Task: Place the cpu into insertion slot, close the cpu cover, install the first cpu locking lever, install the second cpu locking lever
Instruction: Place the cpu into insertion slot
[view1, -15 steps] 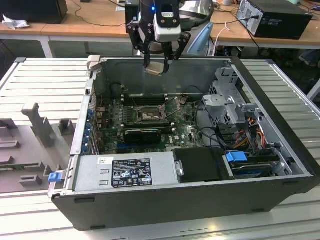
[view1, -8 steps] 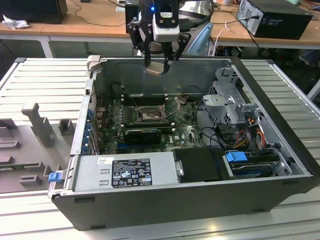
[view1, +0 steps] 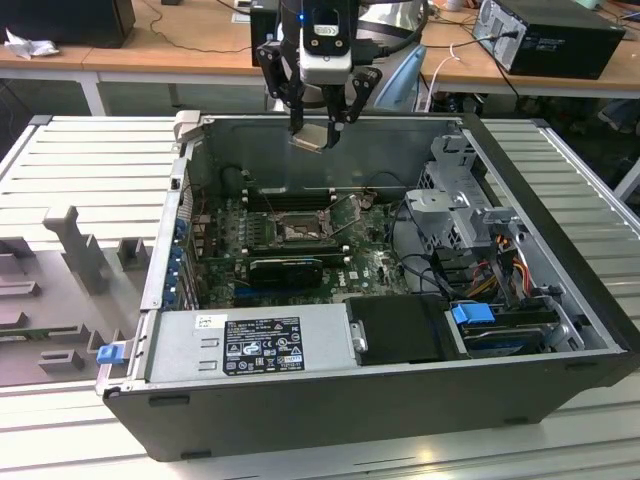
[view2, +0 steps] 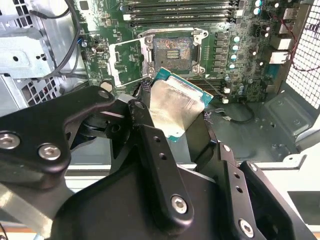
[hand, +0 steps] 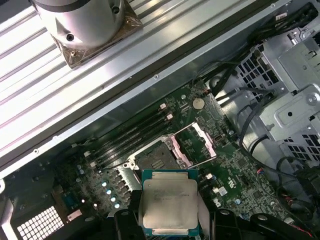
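- While the jaws pinch the cpu (view2: 175, 107) between them, we see its silver-grey top tilted in the second wrist view.
- We find the chip held in the air above the open computer case (view1: 400, 390), clear of the motherboard (view1: 375, 265) below.
- We see the insertion slot (view2: 172, 50) on the board lying uncovered, its contact field showing.
- We see the cpu cover (view2: 126, 46) swung open, standing just beside the slot.
- We note the case lies on its side on the ribbed tabletop (view1: 80, 160).
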